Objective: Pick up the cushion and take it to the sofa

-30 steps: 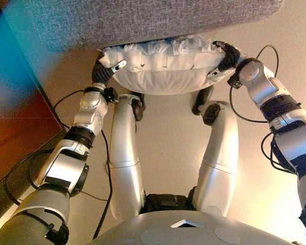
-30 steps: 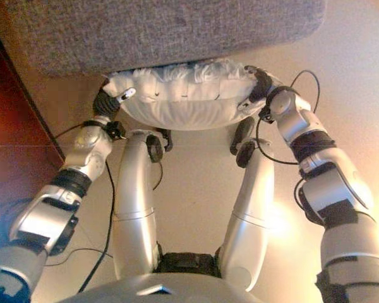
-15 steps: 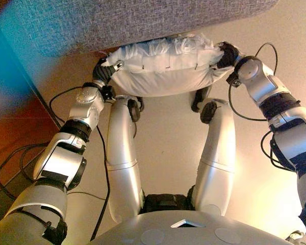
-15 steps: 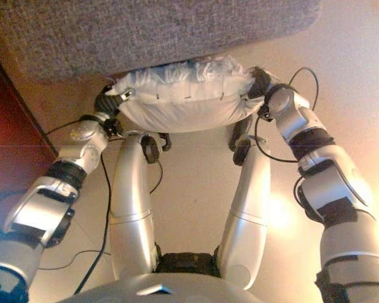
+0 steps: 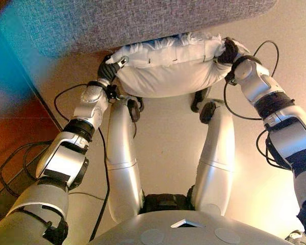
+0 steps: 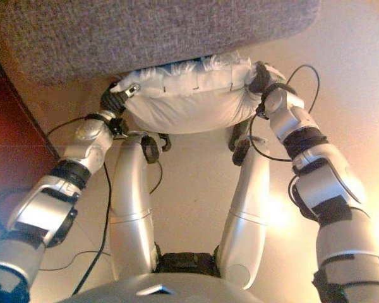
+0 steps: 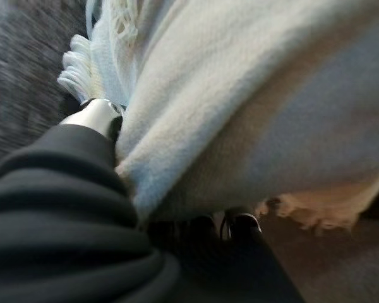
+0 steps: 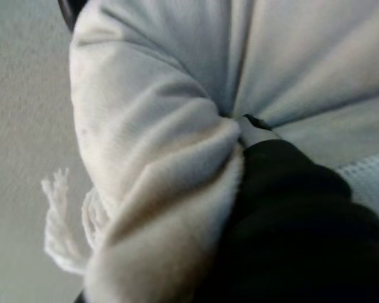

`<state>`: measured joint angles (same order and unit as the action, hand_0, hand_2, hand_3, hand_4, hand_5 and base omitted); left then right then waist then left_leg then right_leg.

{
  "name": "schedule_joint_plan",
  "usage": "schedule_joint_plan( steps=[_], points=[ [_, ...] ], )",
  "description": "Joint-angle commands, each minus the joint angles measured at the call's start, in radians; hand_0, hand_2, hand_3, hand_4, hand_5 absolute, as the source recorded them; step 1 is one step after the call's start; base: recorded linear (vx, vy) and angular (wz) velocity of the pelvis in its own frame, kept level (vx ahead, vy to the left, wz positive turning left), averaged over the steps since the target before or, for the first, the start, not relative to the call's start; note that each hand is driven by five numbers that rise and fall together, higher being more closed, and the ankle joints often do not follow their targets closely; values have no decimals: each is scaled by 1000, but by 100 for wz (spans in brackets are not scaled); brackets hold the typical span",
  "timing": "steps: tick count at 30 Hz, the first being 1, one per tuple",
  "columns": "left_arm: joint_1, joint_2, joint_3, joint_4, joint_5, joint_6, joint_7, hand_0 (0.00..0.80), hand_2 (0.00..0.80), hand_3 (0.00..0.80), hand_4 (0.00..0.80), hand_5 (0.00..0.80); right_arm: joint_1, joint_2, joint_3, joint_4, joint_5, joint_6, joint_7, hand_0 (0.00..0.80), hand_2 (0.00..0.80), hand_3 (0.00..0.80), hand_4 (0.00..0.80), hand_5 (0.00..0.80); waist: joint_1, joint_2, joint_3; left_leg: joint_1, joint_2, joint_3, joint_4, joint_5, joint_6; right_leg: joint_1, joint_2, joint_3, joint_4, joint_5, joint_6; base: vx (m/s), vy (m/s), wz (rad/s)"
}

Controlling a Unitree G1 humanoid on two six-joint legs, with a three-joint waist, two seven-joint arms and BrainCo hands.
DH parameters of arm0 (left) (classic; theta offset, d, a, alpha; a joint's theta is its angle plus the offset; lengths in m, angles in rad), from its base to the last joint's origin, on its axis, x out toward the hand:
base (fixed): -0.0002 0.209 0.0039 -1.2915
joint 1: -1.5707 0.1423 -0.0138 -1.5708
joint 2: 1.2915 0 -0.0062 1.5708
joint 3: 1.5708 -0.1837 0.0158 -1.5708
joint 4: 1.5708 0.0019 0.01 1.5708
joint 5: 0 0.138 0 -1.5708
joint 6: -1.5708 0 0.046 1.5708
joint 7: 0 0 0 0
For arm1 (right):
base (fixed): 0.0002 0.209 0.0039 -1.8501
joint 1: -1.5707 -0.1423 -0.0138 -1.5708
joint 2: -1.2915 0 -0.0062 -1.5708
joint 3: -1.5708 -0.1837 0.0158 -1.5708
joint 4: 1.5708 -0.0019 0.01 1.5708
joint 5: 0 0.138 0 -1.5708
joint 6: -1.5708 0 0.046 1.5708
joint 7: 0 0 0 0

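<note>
The cushion (image 5: 168,66) is white, plump, with a fringe of white tassels along its far edge. It is still on the floor (image 5: 168,148), gripped between the two hands, one at each end, and its far edge lies against the front edge of the sofa (image 5: 143,20), partly tucked beneath the grey woven seat; whether it rests on any part of the sofa cannot be told from the head views.

Left hand (image 5: 112,66): at the cushion's left end, on the side away from the sofa's right corner. A silver finger lies over the top corner of the cushion, and in the left wrist view more dark fingertips (image 7: 240,224) show under the cushion's lower side. The hand is clamped on the cushion end, thumb and fingers on opposite faces.

Right hand (image 5: 228,50): at the cushion's right end, pressed into the fabric just below the sofa edge. In the right wrist view the cloth bunches and creases round a finger (image 8: 256,129) dug into it, with the dark cover close behind. The hand appears to be grasping the cushion end, though most of its fingers are buried in folds.

The cushion sags slightly in the middle below the sofa edge. Its underside is smooth cloth; the tassels point toward the sofa. A dark reddish surface (image 5: 10,127) lies to the left of the sofa, beside the pale floor.
</note>
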<state>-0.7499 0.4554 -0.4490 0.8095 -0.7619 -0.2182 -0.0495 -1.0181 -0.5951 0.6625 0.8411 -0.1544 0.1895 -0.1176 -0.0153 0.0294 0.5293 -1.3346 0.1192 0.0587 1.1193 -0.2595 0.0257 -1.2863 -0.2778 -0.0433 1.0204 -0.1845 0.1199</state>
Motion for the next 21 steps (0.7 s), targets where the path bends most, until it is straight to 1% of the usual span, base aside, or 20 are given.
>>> schedule_joint_plan(
  steps=[1,2,4,6,7,9,10,13,15,16,17,19,20,21],
  points=[
    [54,-58,55,-148,21,-138,-30,800,800,800,800,800,66,-45,-50,-95,-34,7,-87,800,800,800,800,800,14,24,-9,175,6,43,-118,-36,-40,123,39,-11,-87,70,-6,-1,-57,0],
    [58,-59,55,-152,25,-139,-28,800,800,800,800,800,71,-45,-52,-99,-33,6,-89,800,800,800,800,800,14,24,-9,180,6,43,-122,-35,-41,128,39,-12,-91,71,-6,2,-70,0],
    [94,-64,67,-193,55,-146,-5,800,800,800,800,800,130,-42,-83,-149,5,-8,-107,800,800,800,800,800,14,17,-9,241,10,48,-171,-25,-47,188,32,-25,-133,79,2,19,-82,-1],
    [136,-61,74,-242,107,-147,46,800,800,800,800,800,208,-33,-131,-209,44,-40,-135,800,800,800,800,800,12,6,-9,324,15,56,-244,-7,-55,266,25,-45,-191,88,12,40,-92,-1],
    [150,-60,82,-258,117,-144,53,800,800,800,800,800,235,-30,-151,-231,53,-47,-138,800,800,800,800,800,12,2,-9,355,15,58,-273,1,-57,296,23,-53,-215,92,15,58,-90,2],
    [197,-55,105,-313,129,-134,65,800,800,800,800,800,328,-28,-207,-296,73,-107,-149,800,800,800,800,800,10,-9,-9,452,13,61,-356,25,-64,386,16,-74,-284,103,23,78,-78,5],
    [217,-51,111,-333,131,-133,66,800,800,800,800,800,360,-27,-225,-324,81,-119,-148,800,800,800,800,800,10,-13,-9,488,9,60,-385,33,-65,419,14,-81,-310,108,25,96,-56,3],
    [316,-55,147,-432,112,-113,43,800,800,800,800,800,525,-9,-306,-439,105,-201,-146,800,800,800,800,800,8,-27,-9,654,-12,55,-496,65,-72,585,10,-94,-428,123,37,174,-54,1],
    [356,-56,169,-484,116,-85,36,800,800,800,800,800,607,-7,-359,-485,133,-258,-114,800,800,800,800,800,12,-37,-10,742,-22,49,-547,78,-75,676,7,-99,-488,130,42,175,-70,6],
    [381,-56,181,-502,110,-71,29,800,800,800,800,800,652,-2,-383,-510,149,-287,-82,800,800,800,800,800,11,-47,-28,778,-28,49,-592,117,-70,717,5,-108,-541,160,36,167,-94,6],
    [401,-55,192,-508,108,-58,24,800,800,800,800,800,690,0,-398,-524,162,-310,-50,800,800,800,800,800,12,-54,-54,819,-31,47,-626,128,-73,762,6,-114,-576,161,38,164,-97,10],
    [425,-53,208,-519,97,-43,18,800,800,800,800,800,731,-4,-415,-544,161,-336,1,800,800,800,800,800,13,-64,-82,872,-28,46,-670,143,-79,821,7,-121,-615,160,38,202,-100,11],
    [439,-55,219,-528,91,-36,17,800,800,800,800,800,753,-12,-419,-555,136,-356,33,800,800,800,800,800,15,-71,-102,911,-25,46,-706,159,-84,863,11,-129,-644,160,37,199,-123,6],
    [453,-53,227,-532,90,-31,15,800,800,800,800,800,770,-23,-422,-565,132,-362,47,800,800,800,800,800,17,-75,-116,944,-21,45,-739,172,-89,899,17,-137,-667,159,35,245,-155,6]
  ],
)
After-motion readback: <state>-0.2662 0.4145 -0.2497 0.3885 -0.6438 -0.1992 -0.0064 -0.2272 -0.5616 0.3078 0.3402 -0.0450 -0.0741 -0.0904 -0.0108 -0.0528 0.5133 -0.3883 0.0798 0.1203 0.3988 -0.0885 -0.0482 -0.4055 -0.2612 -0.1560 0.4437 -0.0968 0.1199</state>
